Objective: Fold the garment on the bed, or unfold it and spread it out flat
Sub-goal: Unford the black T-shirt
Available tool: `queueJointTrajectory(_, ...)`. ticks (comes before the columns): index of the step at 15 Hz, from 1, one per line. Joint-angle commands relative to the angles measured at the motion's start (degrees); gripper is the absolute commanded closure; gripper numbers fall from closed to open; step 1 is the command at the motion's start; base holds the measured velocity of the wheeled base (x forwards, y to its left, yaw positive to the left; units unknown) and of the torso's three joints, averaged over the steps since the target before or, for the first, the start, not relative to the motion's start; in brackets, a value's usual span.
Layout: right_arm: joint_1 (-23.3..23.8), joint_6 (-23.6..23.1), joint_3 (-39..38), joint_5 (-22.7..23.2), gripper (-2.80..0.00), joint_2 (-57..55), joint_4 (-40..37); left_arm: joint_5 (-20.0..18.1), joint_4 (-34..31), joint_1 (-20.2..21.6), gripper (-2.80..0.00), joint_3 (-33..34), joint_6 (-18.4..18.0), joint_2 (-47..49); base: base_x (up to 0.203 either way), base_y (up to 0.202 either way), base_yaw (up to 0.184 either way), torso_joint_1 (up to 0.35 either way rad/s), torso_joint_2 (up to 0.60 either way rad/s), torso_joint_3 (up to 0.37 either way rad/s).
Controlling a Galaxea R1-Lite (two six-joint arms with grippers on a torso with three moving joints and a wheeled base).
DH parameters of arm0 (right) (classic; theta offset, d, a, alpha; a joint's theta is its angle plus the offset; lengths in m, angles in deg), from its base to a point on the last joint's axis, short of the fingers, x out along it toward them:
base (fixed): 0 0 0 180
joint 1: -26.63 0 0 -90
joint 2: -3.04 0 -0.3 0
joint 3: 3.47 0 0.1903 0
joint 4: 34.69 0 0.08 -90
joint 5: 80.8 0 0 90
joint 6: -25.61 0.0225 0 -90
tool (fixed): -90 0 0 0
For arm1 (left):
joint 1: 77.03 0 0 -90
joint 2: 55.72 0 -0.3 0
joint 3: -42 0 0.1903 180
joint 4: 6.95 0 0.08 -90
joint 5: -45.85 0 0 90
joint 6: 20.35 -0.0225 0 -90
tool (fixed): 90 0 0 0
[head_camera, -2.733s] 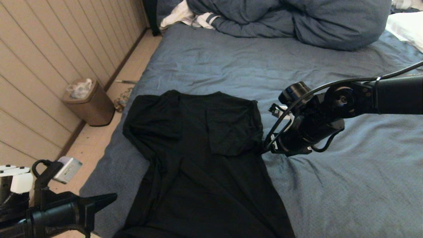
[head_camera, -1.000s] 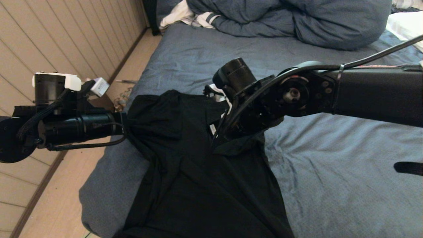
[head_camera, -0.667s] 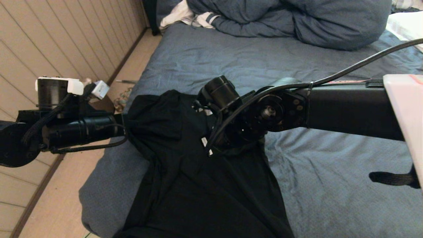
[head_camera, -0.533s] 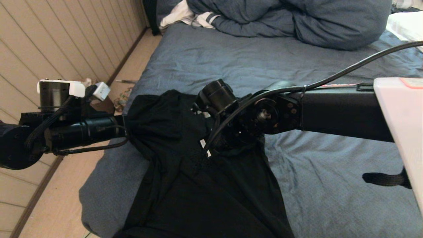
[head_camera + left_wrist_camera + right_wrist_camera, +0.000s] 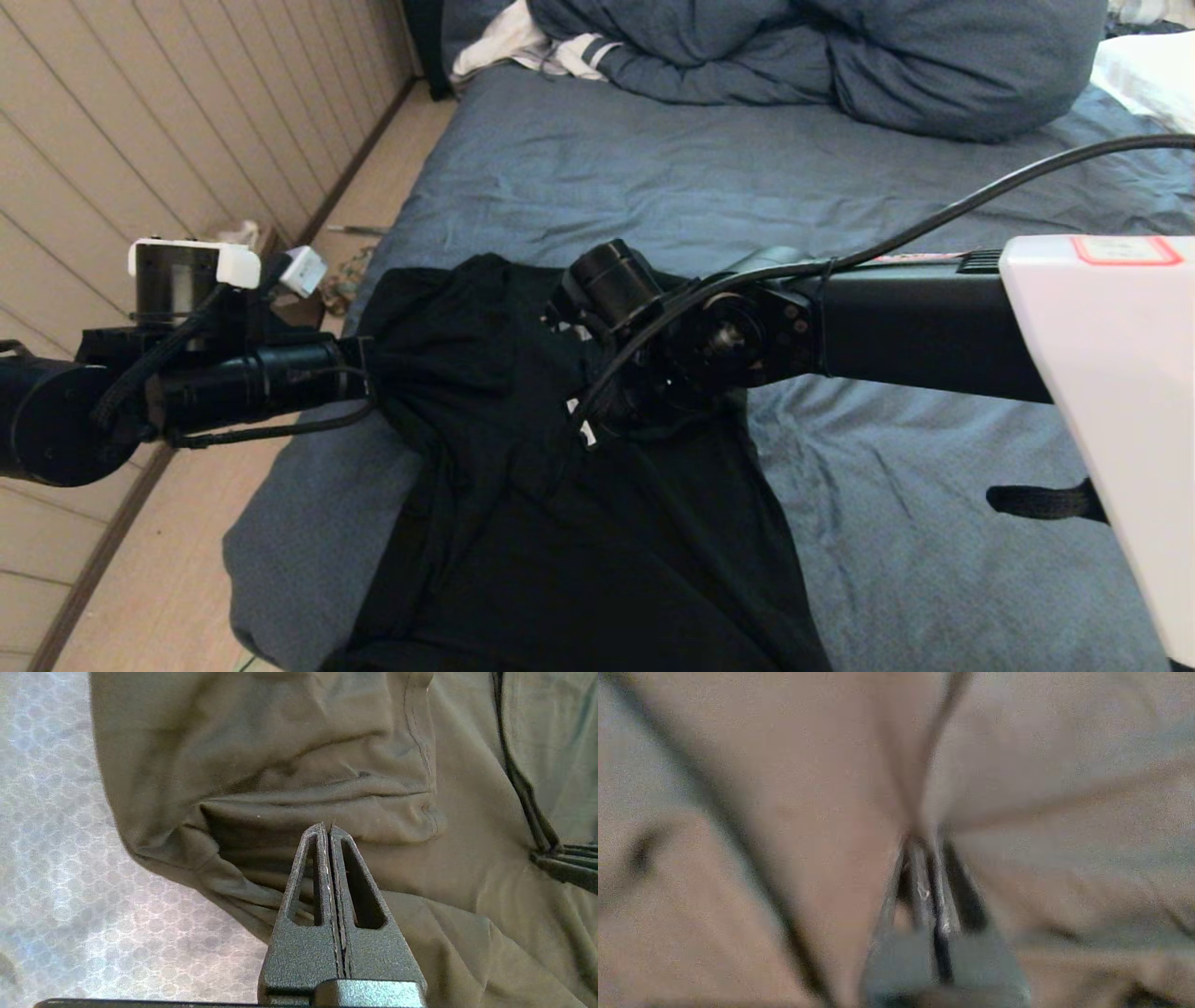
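Only the right gripper is pinching the garment closed on the bed, so you're only starting the fold.

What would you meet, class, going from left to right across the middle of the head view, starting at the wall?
Panelled wall → left gripper at the T-shirt's left edge → black T-shirt → right gripper's wrist over the shirt's upper right → bare blue sheet of the bed.
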Motion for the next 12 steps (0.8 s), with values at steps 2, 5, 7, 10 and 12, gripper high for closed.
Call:
queueJointTrajectory(2, 0.0, 0.0, 0.0, -0.2, 0.0, 0.7, -0.4, -0.1, 0.1, -0.4, 0.0, 0.1, 0.1, 0.1, 0.0, 0.0, 0.0, 0.0, 0.0, 0.0)
queueJointTrajectory(5, 0.4, 0.1, -0.7, -1.6, 0.0, 2.1, -0.3, -0.1, 0.3, -0.8, 0.0, 0.2, 0.1, 0.0, 0.0, 0.0, 0.0, 0.0, 0.0, 0.0)
queueJointTrajectory(7, 1.9, 0.0, -0.7, -2.1, 0.0, 5.2, -0.4, -0.1, 0.3, -0.9, 0.0, 0.3, 0.1, 0.0, 0.0, 0.0, 0.0, 0.0, 0.0, 0.0)
queueJointTrajectory(10, 6.5, -0.4, -2.4, -2.1, 0.0, 8.9, -0.6, -0.1, 0.3, -1.1, 0.0, 0.3, 0.1, -0.2, 0.0, 0.0, 0.0, 0.0, 0.0, 0.0)
queueJointTrajectory(12, 6.5, -0.1, -4.3, -1.7, 0.0, 8.8, -0.4, -0.1, 0.3, -1.4, 0.0, 0.3, 0.1, -0.3, 0.0, 0.0, 0.0, 0.0, 0.0, 0.0)
